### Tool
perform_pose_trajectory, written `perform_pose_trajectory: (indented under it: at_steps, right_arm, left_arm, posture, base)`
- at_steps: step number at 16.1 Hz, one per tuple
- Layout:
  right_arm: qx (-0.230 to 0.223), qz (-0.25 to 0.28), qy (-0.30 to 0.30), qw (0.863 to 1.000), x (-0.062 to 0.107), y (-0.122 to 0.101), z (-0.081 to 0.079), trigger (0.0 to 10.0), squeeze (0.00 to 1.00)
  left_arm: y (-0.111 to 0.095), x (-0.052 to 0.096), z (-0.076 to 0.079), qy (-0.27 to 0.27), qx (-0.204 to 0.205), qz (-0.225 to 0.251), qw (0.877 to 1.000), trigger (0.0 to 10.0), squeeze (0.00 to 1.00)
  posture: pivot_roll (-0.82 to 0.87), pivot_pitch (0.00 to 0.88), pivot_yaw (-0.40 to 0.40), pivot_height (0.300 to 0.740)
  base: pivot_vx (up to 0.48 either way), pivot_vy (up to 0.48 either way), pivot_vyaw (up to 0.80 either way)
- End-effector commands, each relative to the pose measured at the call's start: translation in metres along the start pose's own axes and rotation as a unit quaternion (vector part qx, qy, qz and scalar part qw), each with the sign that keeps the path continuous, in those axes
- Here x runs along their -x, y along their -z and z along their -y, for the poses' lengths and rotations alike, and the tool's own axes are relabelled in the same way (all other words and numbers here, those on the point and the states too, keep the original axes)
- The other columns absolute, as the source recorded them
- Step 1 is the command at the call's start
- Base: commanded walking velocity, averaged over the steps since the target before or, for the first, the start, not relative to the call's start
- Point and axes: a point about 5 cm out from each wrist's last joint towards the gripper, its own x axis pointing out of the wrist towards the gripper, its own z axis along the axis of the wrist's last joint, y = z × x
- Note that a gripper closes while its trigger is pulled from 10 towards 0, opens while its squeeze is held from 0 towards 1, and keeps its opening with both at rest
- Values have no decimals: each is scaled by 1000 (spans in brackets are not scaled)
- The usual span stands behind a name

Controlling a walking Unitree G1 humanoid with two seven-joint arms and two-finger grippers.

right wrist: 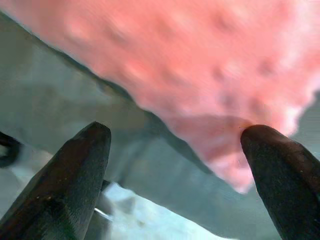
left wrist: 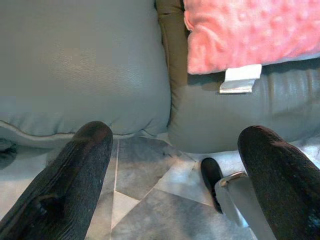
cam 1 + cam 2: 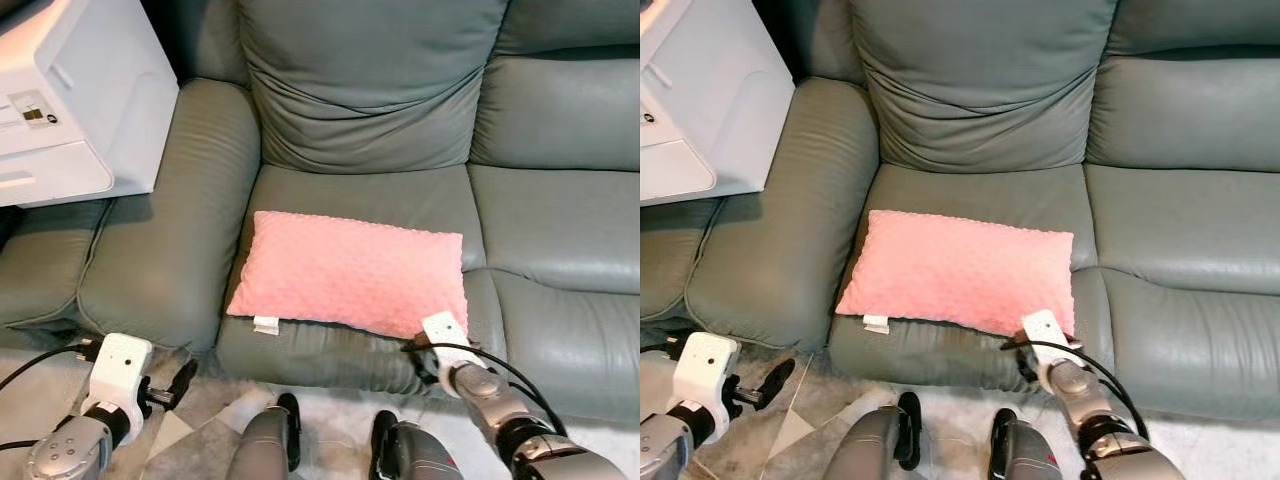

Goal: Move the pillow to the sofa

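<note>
- Right gripper (image 1: 175, 145) stood with fingers spread wide at the near corner of the pink pillow (image 3: 350, 270), one fingertip (image 1: 272, 150) against its edge.
- Pillow lay flat on the grey sofa (image 3: 400, 120) seat (white tag (image 2: 240, 80) at its front).
- Left gripper (image 2: 175, 165), fingers parted, hung low before the armrest (image 3: 170, 230), holding nothing.

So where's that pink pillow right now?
The pink pillow lies flat on the grey sofa's left seat cushion, beside the armrest, with the open right gripper at its front right corner.
</note>
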Motion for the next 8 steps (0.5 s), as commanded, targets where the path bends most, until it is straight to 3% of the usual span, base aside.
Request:
perform_pose_trajectory:
  at_steps: [1,5,8]
  right_arm:
    - [30,-35,7,999,3,18,-2,10000,0]
    - [118,-40,71,990,4,14,19,10000,0]
    - [133,-42,96,986,3,9,27,10000,0]
  left_arm:
    - [4,6,-6,-10,-3,-14,1000,10000,0]
    - [3,6,-6,-11,-6,-15,1000,10000,0]
    - [2,6,-6,-12,-7,-15,1000,10000,0]
  posture:
    - [258,327,140,740]
    - [259,330,142,740]
    - [261,332,140,740]
  base:
    - [0,0,0]
    - [0,0,0]
    - [0,0,0]
